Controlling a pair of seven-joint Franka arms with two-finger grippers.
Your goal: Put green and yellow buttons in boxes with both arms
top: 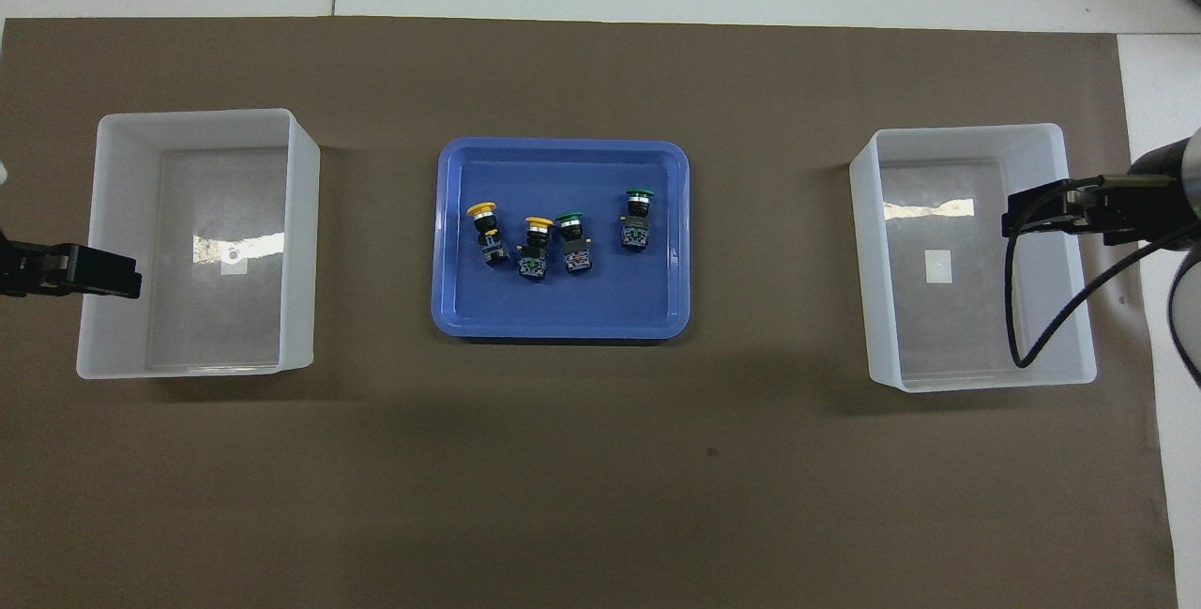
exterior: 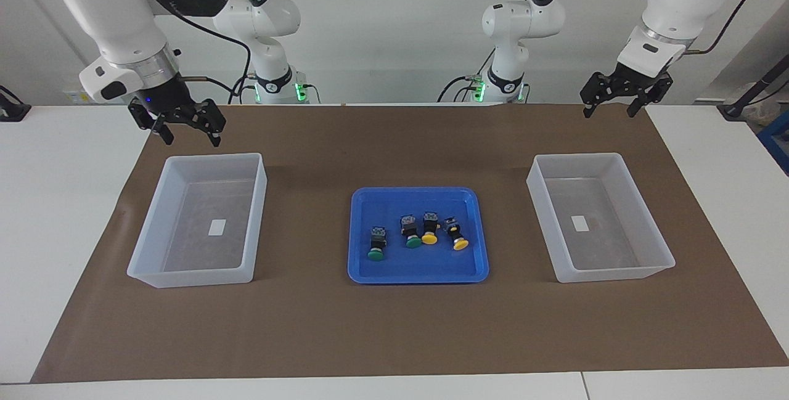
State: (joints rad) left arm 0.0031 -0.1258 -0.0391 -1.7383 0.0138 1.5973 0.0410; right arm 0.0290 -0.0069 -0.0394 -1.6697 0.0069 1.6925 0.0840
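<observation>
Both tools hang spread wide and carry nothing: we see the left arm's black two-finger tool (exterior: pixel 624 99) in the air above the brown mat (exterior: pixel 394 326) by the robot-side edge of one translucent whitish plastic bin (exterior: pixel 653 233), and the right arm's black two-finger tool (exterior: pixel 185 126) poised over the robot-side rim of the other alike bin (exterior: pixel 148 233). We take the shallow blue plastic tray (exterior: pixel 419 270) at the middle of the mat as our landmark. One bin sits well apart from the tray toward the left arm's end of the bench (exterior: pixel 61 203), the other well apart from it toward the right arm's end, and each shows a small white label on its floor. All four push-button switches lie on their sides in the tray, in a loose row, caps pointing away from the robots. From the left arm's end we count a yellow-capped switch (exterior: pixel 457 233), a second yellow-capped switch (exterior: pixel 429 228), a green-capped switch (exterior: pixel 410 231) just beside it, and a second green-capped switch (exterior: pixel 377 244) a little apart.
</observation>
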